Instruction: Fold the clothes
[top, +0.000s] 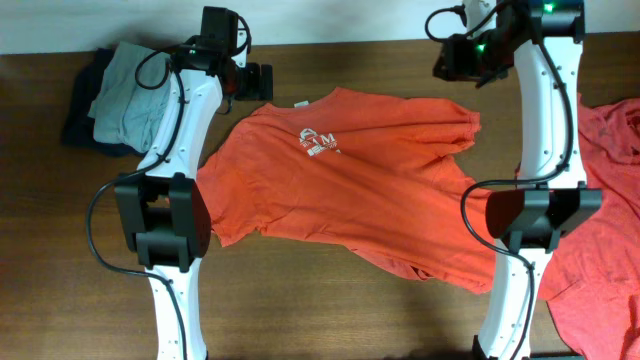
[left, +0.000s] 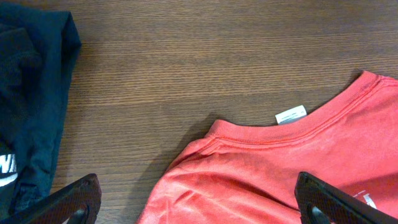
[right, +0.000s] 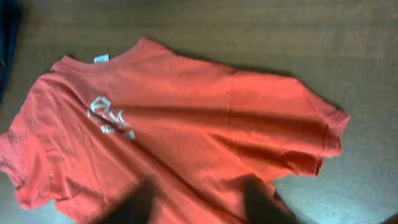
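Shows T-shirt (top: 350, 190) lying logo-up mid-frame, flat for folding; holds left tool (left: 199, 202) wide, empty, over collar (left: 273, 134); holds right tool (top: 465, 60) partly open, upper right.

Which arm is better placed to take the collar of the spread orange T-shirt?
Left, I think. The left pincer, open, hangs close at the collar of the orange T-shirt; the right pincer sits farther off, toward the sleeve.

Even bright light, soft shadows; right wrist view dimmer, slightly blurred.
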